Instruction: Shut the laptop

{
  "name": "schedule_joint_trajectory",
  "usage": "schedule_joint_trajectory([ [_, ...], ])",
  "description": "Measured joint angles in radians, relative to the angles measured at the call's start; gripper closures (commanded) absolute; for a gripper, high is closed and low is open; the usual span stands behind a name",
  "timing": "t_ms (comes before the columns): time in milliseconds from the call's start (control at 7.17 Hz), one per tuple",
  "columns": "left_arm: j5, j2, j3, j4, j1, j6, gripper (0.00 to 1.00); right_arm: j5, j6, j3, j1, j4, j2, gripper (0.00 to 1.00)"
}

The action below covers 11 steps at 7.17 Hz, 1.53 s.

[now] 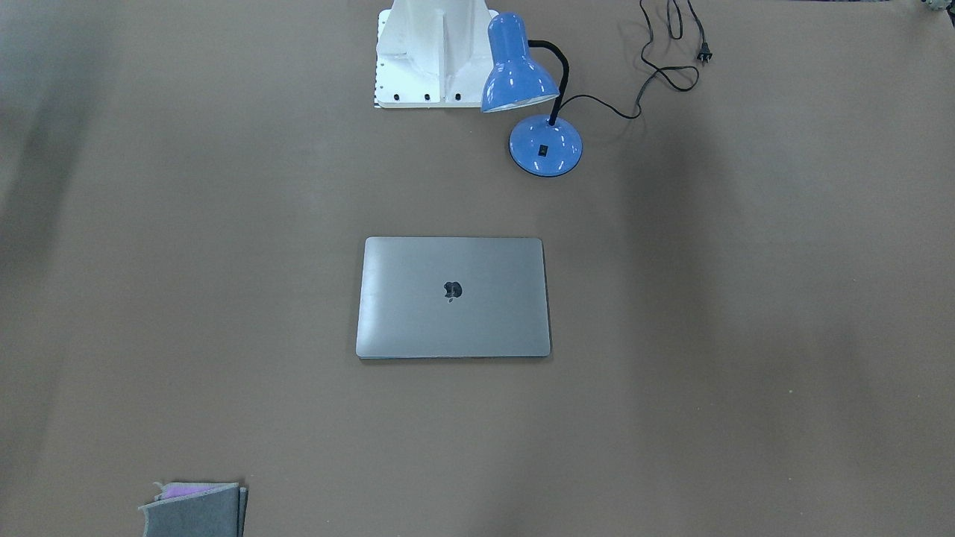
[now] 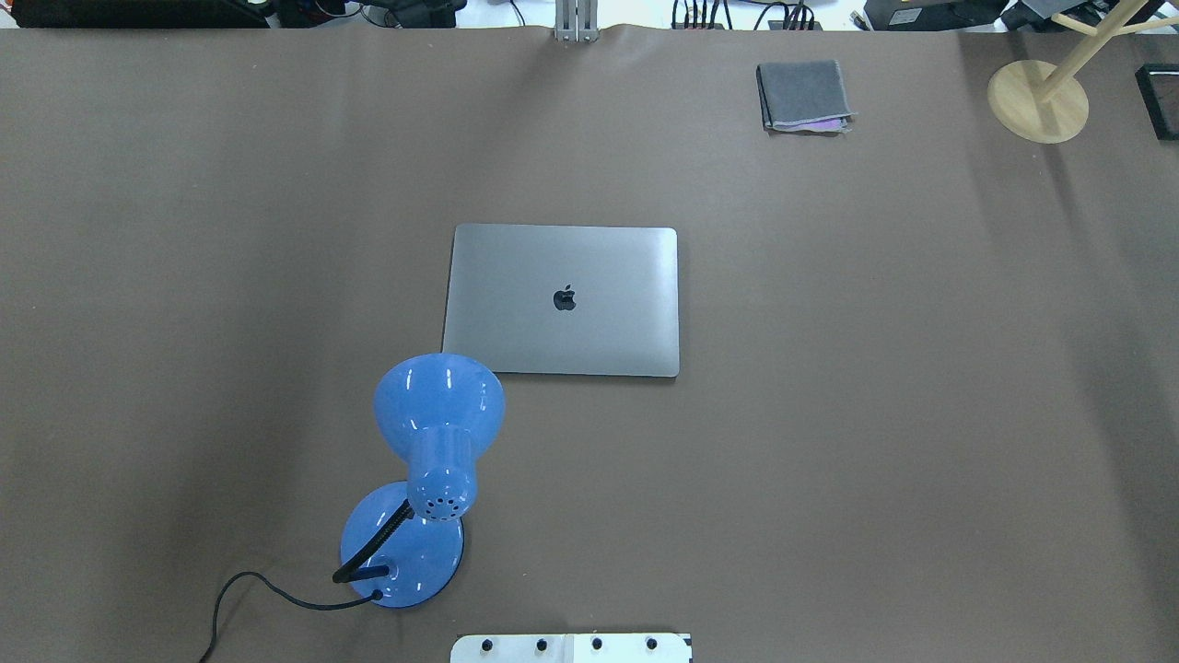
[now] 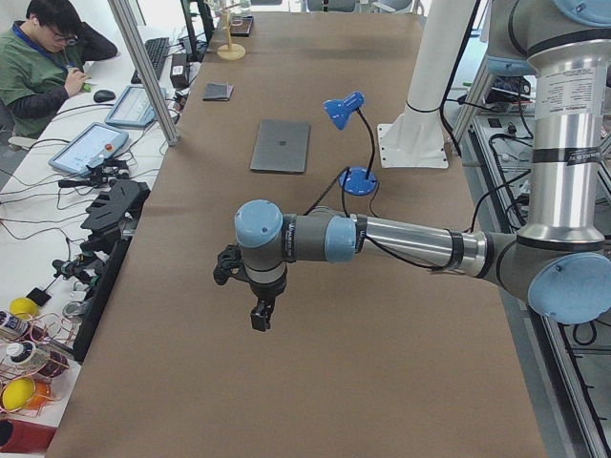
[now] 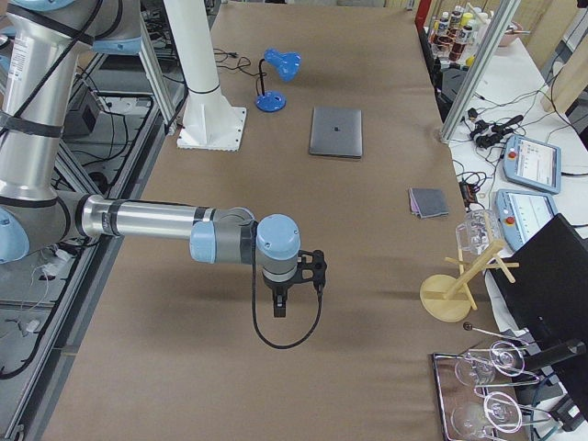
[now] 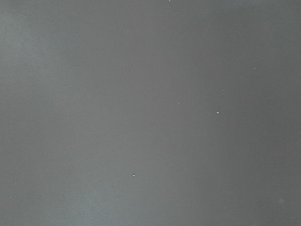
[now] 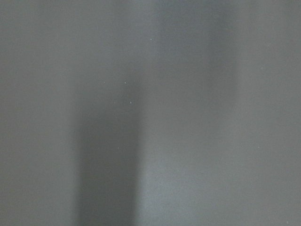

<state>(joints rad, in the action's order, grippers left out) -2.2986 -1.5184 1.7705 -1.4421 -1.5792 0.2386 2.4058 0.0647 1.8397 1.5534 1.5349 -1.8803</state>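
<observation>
The grey laptop (image 2: pixel 562 300) lies flat in the middle of the brown table with its lid down and the dark apple logo up; it also shows in the front-facing view (image 1: pixel 453 297), the left view (image 3: pixel 281 145) and the right view (image 4: pixel 336 131). My left gripper (image 3: pixel 260 315) hangs over the table far from the laptop, toward the table's left end. My right gripper (image 4: pixel 279 308) hangs over the table's right end, also far from it. I cannot tell whether either is open or shut. Both wrist views show only bare table surface.
A blue desk lamp (image 2: pixel 433 460) stands near the laptop's near left corner, its black cord (image 2: pixel 267 589) trailing off. A folded grey cloth (image 2: pixel 803 95) lies at the far right. A wooden stand (image 2: pixel 1038 99) is at the far right corner. The robot's white base (image 1: pixel 429 56) is at the near edge, to the right of the lamp.
</observation>
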Motion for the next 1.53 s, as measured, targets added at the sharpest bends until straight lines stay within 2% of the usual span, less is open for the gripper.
schedule_joint_trajectory([
  [1535, 0.001, 0.050, 0.004, -0.003, 0.000, 0.001, 0.02, 0.004, 0.004, -0.005, -0.023, -0.004, -0.020, 0.00],
])
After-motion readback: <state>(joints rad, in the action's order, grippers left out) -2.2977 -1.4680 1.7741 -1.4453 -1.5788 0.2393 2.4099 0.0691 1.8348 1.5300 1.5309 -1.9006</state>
